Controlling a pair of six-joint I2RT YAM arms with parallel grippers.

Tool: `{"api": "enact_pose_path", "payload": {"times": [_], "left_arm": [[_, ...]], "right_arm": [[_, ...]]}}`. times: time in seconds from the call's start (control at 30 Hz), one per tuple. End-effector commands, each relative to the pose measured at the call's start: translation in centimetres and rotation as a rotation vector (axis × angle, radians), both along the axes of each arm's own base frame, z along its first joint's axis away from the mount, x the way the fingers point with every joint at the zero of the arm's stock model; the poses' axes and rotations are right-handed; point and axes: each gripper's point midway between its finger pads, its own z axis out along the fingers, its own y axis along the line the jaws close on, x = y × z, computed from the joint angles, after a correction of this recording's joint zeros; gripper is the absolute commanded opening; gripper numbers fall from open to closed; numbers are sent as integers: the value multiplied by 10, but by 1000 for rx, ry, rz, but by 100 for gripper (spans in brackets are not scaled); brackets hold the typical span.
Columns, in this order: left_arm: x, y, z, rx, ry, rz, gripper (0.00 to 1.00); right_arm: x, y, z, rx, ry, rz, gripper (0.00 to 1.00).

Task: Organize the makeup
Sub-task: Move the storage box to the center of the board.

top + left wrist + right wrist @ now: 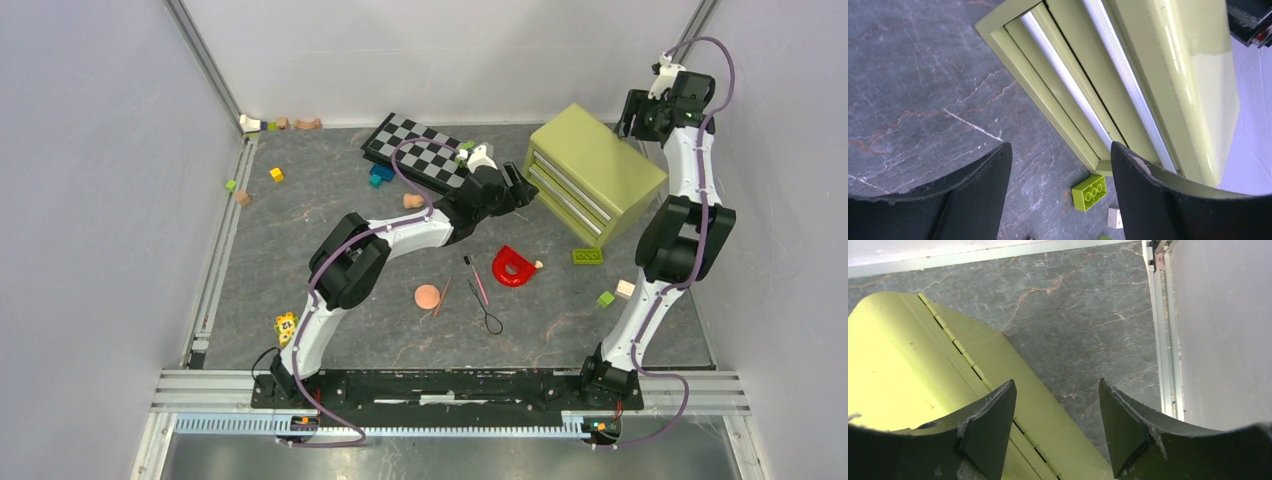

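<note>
Top view:
- 1 olive two-drawer cabinet (595,185) at back right.
- 1 checkerboard (420,150) at back centre.
- left gripper (522,192) sits just at the cabinet's drawer front. right gripper (633,118) hangs over its rear edge.
- Makeup lies mid-table, well clear of the cabinet: 1 peach puff (427,296), with 1 wooden pencil (441,297) just beside it, 1 pink pencil (478,285) with a dark end, and 1 thin black loop (491,322).
- 1 tan bottle (411,201) is beside the left forearm.
- 1 red horseshoe piece (513,266) is near the pencils.
- 1 yellow printed block (286,324); the print is too small to read.

Left wrist:
- Both fingers (978,195) are spread wide with nothing between them.
- 2 silver drawer pulls (1068,82) are ahead.
- 1 lime studded brick (1089,191) and 1 white block (1114,218) are on the floor.

Right wrist:
- fingers (988,430) are apart and empty, over the cabinet lid.
- 1 hinge strip (965,357) runs across the lid.
</note>
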Motion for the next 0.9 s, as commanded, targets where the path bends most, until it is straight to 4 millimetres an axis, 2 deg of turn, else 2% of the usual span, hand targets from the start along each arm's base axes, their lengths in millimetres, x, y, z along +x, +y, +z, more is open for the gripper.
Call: {"api": "enact_pose_path", "payload": {"times": [0.0,0.27,0.43,0.87], "left_arm": [[-3,-10,18,-130,14,3,78],[-1,-12,2,-164,40,-3,76],[-5,-8,-7,-157,52,-18,73],[-26,28,-38,-132,107,-6,68]], "right_arm": [[-38,52,-68,236,267,73,67],[-65,78,-74,344,286,86,60],[-83,91,-81,346,317,76,54],[-120,128,-87,281,352,107,54]]}}
